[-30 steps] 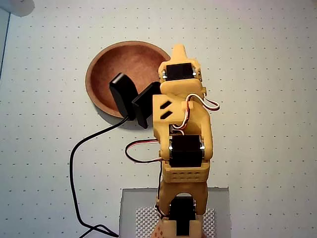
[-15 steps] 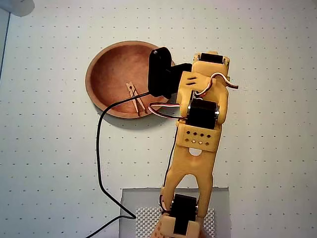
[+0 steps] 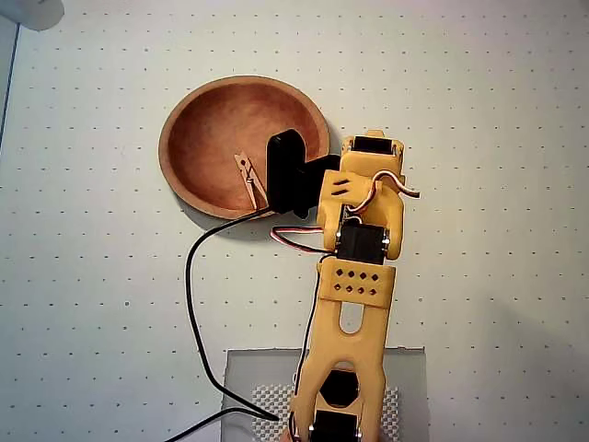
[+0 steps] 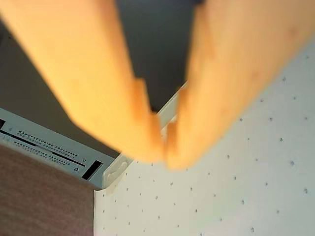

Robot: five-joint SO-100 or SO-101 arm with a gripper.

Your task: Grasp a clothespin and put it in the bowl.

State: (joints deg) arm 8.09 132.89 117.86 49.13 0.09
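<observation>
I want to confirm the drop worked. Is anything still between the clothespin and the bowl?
Nothing visible. In the overhead view the clothespin already lies inside the bowl, near its lower right wall. The gripper is closed and holds nothing.

Overhead, the black wrist camera [image 3: 287, 173] covers the bowl's [image 3: 198, 124] right rim, and the arm's base runs off the bottom edge. In the wrist view the jaws are a close orange blur, their tips touching.
</observation>
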